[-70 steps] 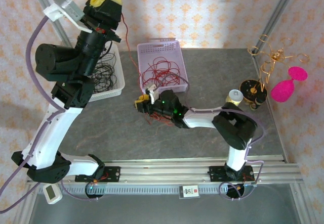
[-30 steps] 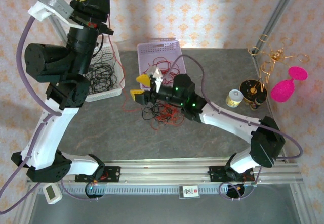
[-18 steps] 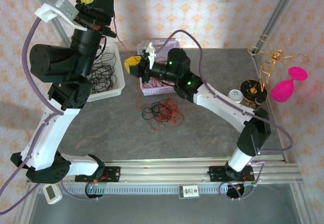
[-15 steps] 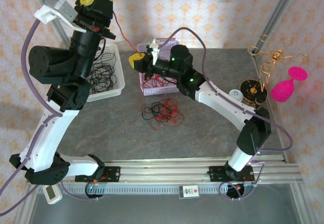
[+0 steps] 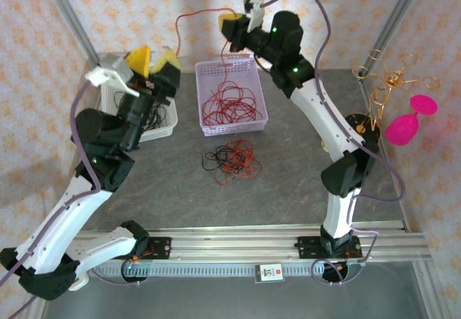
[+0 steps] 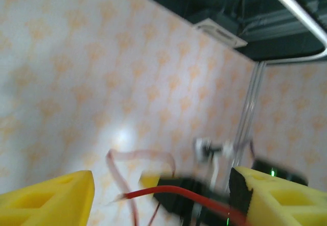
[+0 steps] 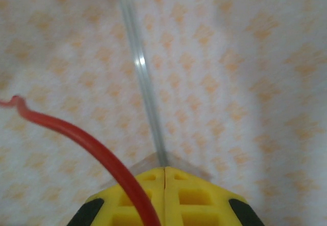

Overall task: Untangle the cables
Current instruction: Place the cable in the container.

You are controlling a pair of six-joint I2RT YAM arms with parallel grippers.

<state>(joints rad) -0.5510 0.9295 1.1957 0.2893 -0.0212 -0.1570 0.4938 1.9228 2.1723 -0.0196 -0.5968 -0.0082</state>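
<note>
A fist-sized clump of red and black cables (image 5: 230, 159) lies on the grey table. More red cables (image 5: 229, 101) fill the lilac basket (image 5: 261, 103). My right gripper (image 5: 232, 25) hangs high over that basket, shut on a red cable (image 5: 180, 24) that arcs left and down towards my left gripper (image 5: 153, 60). In the right wrist view the yellow fingertips (image 7: 164, 174) are pressed together, with the red cable (image 7: 76, 131) crossing the left one. My left gripper (image 6: 163, 195) is open, and the red cable (image 6: 179, 191) runs loose between its fingers.
A white basket (image 5: 167, 123) of black cables stands at the left, under my left arm. A gold wire stand (image 5: 389, 81), a pink glass (image 5: 410, 117) and a black round holder (image 5: 360, 128) crowd the right edge. Metal frame posts (image 5: 72, 16) rise at the back corners.
My right gripper has risen up and back, carrying a red cable above the lilac basket. My left arm has dropped lower, and its gripper has opened off the cable.
</note>
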